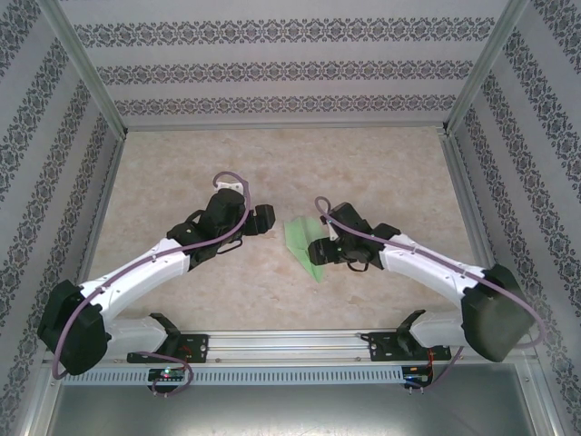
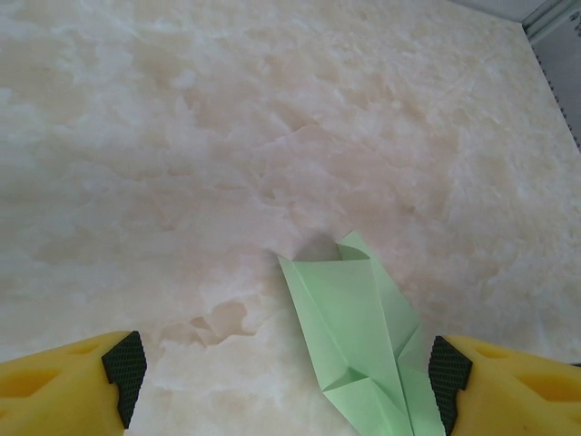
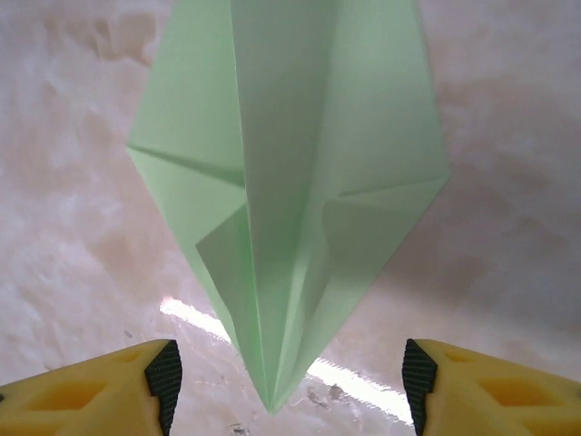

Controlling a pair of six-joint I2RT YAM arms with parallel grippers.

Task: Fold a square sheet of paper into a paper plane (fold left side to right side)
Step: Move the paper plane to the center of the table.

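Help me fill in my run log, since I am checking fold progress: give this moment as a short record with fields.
paper: paper plane, pale green, folded to a narrow point, creases visible
location: on the marbled table, between the two grippers
left gripper: open, the plane's edge close to one finger, not clamped
right gripper: open, the plane's tip pointing into the gap between its fingers
held: no, neither gripper is closed on the paper
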